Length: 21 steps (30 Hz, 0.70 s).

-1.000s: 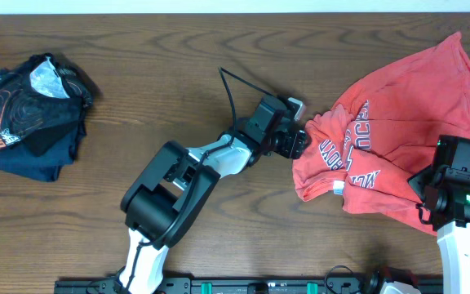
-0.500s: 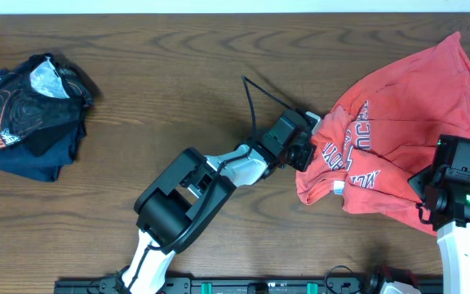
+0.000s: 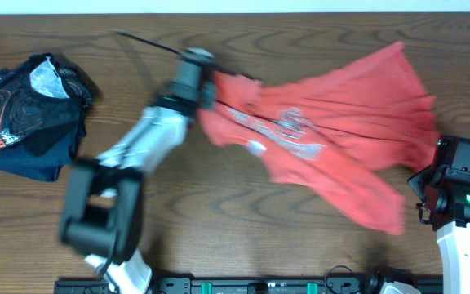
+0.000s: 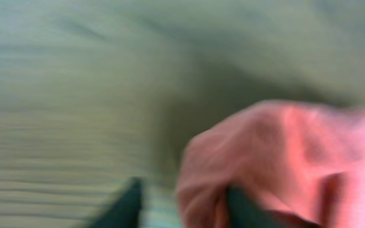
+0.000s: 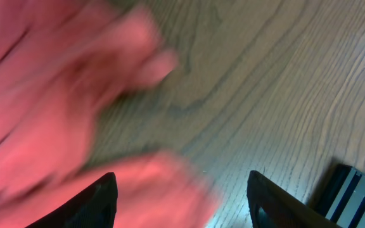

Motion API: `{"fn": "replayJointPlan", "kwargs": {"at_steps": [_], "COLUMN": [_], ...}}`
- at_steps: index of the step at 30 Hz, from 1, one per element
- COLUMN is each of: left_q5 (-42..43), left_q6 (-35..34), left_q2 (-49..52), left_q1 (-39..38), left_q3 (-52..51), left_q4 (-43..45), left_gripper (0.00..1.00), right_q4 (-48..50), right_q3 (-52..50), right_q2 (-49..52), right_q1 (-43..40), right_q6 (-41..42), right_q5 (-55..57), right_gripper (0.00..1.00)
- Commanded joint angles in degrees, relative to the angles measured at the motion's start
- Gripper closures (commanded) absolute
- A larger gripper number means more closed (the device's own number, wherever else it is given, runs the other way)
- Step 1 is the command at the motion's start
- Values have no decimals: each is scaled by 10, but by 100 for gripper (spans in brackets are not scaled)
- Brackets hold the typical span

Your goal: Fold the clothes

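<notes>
Coral T-shirt (image 3: 333, 135) stretched across centre-right of frame, long axis upper left to lower right. Left gripper (image 3: 205, 86) at upper-left end, opening at bunched cloth edge; view blurred. Right gripper (image 5: 181, 190) lower right, fingers apart, nearer far end. Thin soft cotton, creased. Wood-grain table (image 3: 219, 212); dark swirl-print garment (image 3: 27, 102) heaped far left.

Overall light: even, soft, moderately bright; faint shadows on the wooden table (image 3: 300, 245).
Overhead blur: left arm (image 3: 149, 143) and coral T-shirt (image 3: 325, 139) streaked by motion; dark swirl-printed garment (image 3: 27, 114) sharp.
Left wrist view: heavily smeared, dim, greenish cast.
Right wrist view: fabric blurred, wood grain fairly clear.
</notes>
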Motion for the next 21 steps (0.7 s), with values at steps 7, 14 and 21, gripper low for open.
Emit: {"fn": "replayJointPlan", "kwargs": {"at_steps": [7, 14, 21], "left_q5": [310, 347, 346], "left_q6": [-108, -138, -263], "left_q2": [-59, -58, -58], "left_q1": [70, -34, -178], "left_q3": [18, -16, -87], "left_q4": [-225, -392, -309], "left_gripper": [2, 2, 2], "right_q4": [2, 4, 2], "right_q3": [7, 7, 7], "right_q2": [0, 3, 5], "right_q1": [-6, -7, -6], "right_q6": [-8, -14, -19], "right_q5": [0, -9, -14], "right_gripper": [36, 36, 36]}}
